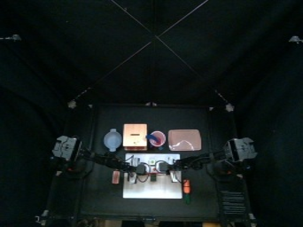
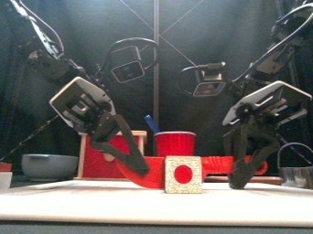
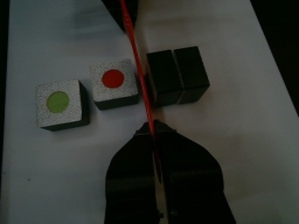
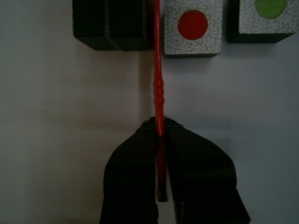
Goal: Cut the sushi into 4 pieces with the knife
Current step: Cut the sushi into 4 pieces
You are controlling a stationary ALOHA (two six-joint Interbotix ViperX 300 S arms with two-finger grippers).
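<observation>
— What do you have on the white cutting board (image 1: 154,190)?

— Toward the board's back I see one sushi piece with a red dot (image 2: 185,175). A piece with a green dot (image 3: 59,103) lies apart from it, also on the board. The red knife (image 4: 156,79) lies across the board, just beside the red-dot piece. On the knife's other side, two dark green blocks (image 3: 176,74) touch each other.

— And the grippers?

— My left gripper (image 3: 156,144) is clamped on one end of the red knife, and my right gripper (image 4: 160,127) is clamped on the other end.

— Behind the board?

— A red cup (image 2: 175,143) with a blue knife (image 2: 150,123), a wooden box (image 2: 95,157), a blue-grey bowl (image 2: 49,165), and a pink tray (image 1: 185,139).
</observation>
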